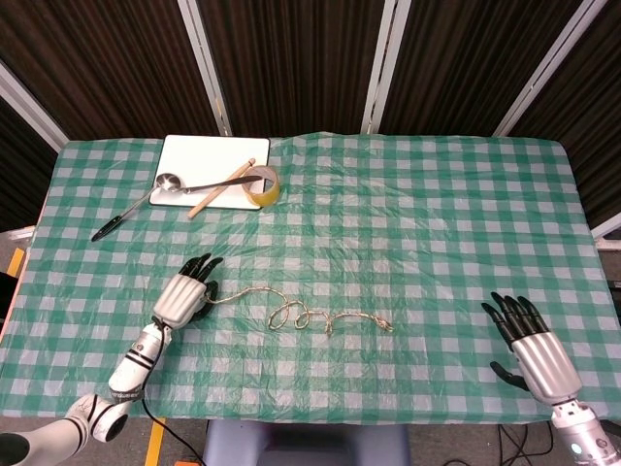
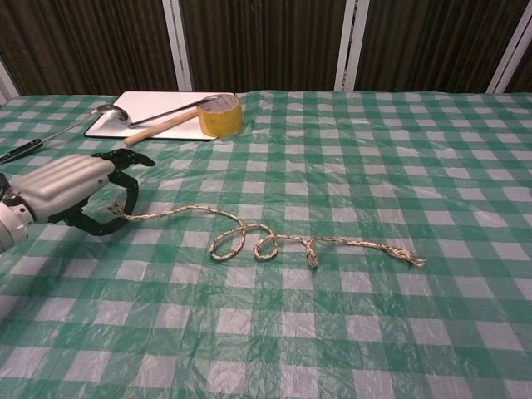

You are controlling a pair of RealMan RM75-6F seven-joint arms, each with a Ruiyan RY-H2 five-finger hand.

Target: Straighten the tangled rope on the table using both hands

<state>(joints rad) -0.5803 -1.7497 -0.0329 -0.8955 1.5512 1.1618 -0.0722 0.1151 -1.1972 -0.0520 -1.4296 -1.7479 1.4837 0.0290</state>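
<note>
A thin beige rope (image 1: 361, 317) lies across the near middle of the green checked table (image 1: 417, 223). It has two small loops and a knot near its centre, and a frayed right end (image 2: 411, 261). My left hand (image 1: 181, 296) sits at the rope's left end and pinches it between thumb and fingers; in the chest view the left hand (image 2: 71, 189) holds that end just above the cloth. My right hand (image 1: 529, 342) hovers near the table's front right edge, fingers spread and empty, well away from the rope. The chest view does not show it.
At the back left sits a white board (image 1: 209, 155) carrying a metal ladle (image 1: 170, 183), a wooden stick (image 1: 221, 187) and a roll of yellow tape (image 2: 220, 115). The ladle's dark handle (image 1: 109, 228) reaches off the board toward the left edge.
</note>
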